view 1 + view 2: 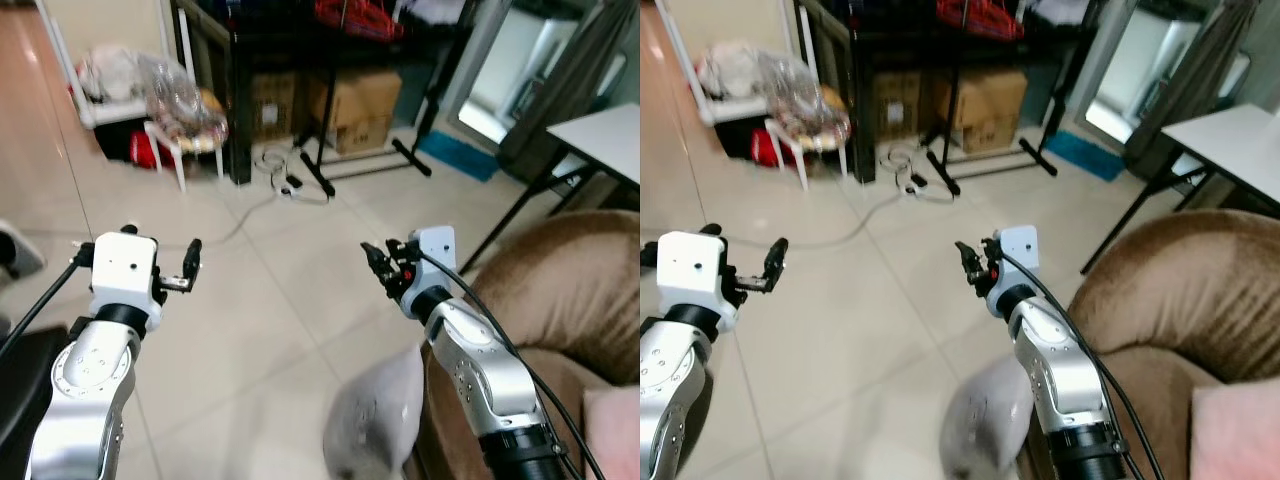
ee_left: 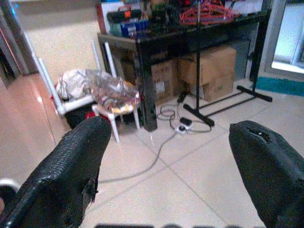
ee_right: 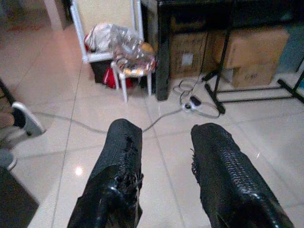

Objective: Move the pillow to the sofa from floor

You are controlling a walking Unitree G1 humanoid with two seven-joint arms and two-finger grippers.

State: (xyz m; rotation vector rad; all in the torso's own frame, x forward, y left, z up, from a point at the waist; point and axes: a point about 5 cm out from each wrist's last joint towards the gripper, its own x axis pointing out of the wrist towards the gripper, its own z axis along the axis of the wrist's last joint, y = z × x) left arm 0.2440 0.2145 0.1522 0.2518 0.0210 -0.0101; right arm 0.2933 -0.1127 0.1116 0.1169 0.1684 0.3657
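Observation:
A grey pillow (image 1: 375, 420) lies on the tiled floor against the front of the brown sofa (image 1: 570, 290), just under my right arm. My right gripper (image 1: 380, 262) is raised over the floor, ahead of and above the pillow. It is open, with nothing between its fingers (image 3: 124, 142). My left gripper (image 2: 171, 130) is held up at the left over bare tiles, far from the pillow, and is wide open and empty. A pink cushion (image 1: 612, 430) rests on the sofa seat at the lower right.
Ahead stand a black table (image 1: 240, 90) with cardboard boxes (image 1: 350, 105) under it, a white stool (image 1: 185, 140) piled with bags, and a black stand (image 1: 320, 160). A cable and power strip (image 1: 290, 185) lie on the floor. A white table (image 1: 600, 135) is at the right, a person's shoe (image 3: 26, 121) at the left.

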